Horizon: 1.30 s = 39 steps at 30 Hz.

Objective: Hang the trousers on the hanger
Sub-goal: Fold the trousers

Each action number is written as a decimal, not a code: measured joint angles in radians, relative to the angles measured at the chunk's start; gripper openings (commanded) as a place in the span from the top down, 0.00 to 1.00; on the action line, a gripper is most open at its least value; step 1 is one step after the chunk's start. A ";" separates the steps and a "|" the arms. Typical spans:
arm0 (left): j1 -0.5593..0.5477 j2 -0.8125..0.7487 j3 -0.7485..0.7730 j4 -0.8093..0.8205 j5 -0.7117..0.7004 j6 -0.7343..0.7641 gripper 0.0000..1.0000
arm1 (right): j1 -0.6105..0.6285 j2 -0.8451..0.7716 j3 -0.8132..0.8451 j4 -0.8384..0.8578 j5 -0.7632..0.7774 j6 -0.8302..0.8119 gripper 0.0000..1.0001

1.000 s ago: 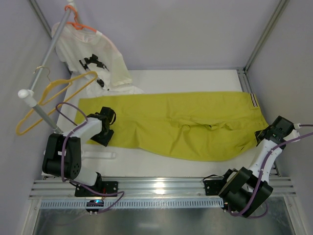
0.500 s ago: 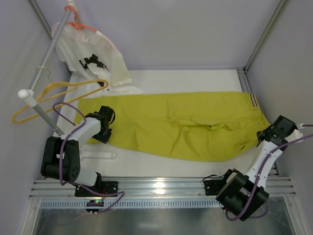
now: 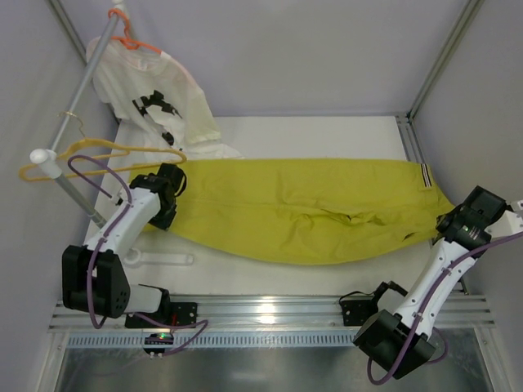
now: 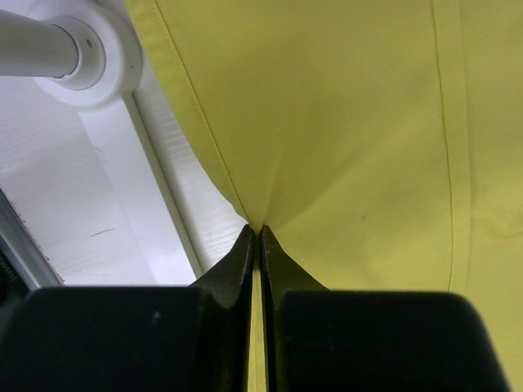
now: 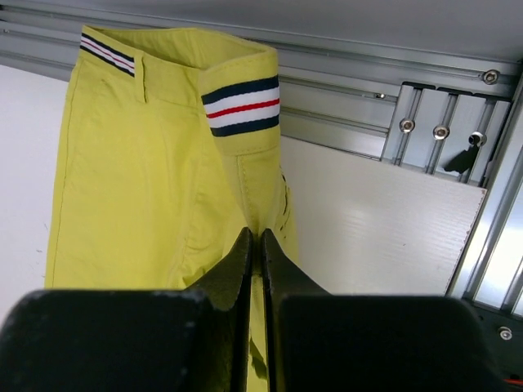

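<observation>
You have a white table (image 3: 327,135) with the yellow-green trousers (image 3: 286,204) stretched across it from left to right, the striped waistband at the right edge. At the far left corner, the hem of a white T-shirt (image 3: 214,149) rests on the top. At the near left, close to the trousers, lies the flat white rack foot (image 3: 167,260). A metal rail (image 3: 270,310) runs along the near edge.

White left arm (image 3: 122,229), white right arm (image 3: 437,273), black joints, purple cables (image 3: 105,238), black gripper fingers (image 4: 231,276)
</observation>
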 measured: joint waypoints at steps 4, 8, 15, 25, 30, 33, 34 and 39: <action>0.000 -0.034 0.003 -0.030 -0.010 0.004 1.00 | 0.000 -0.037 0.040 -0.053 -0.001 -0.007 0.96; 0.000 -0.057 0.040 -0.055 -0.011 0.014 0.99 | 0.000 -0.061 0.100 -0.084 -0.003 -0.017 0.96; 0.000 -0.098 0.143 -0.068 -0.004 0.085 0.99 | 0.000 -0.079 0.159 -0.123 0.004 -0.045 0.96; -0.006 -0.128 0.208 -0.064 0.023 0.193 0.99 | 0.000 -0.074 0.258 -0.165 0.008 -0.064 0.96; -0.006 -0.130 0.243 -0.067 0.031 0.197 1.00 | 0.000 -0.099 0.263 -0.163 -0.032 -0.047 0.96; -0.007 -0.136 0.253 -0.063 0.039 0.202 1.00 | 0.000 -0.108 0.264 -0.158 -0.047 -0.027 0.96; -0.007 -0.137 0.256 -0.063 0.040 0.204 1.00 | 0.000 -0.106 0.271 -0.165 -0.045 -0.021 0.96; -0.008 -0.132 0.263 -0.058 0.040 0.223 1.00 | 0.000 -0.074 0.299 -0.165 -0.024 -0.012 0.96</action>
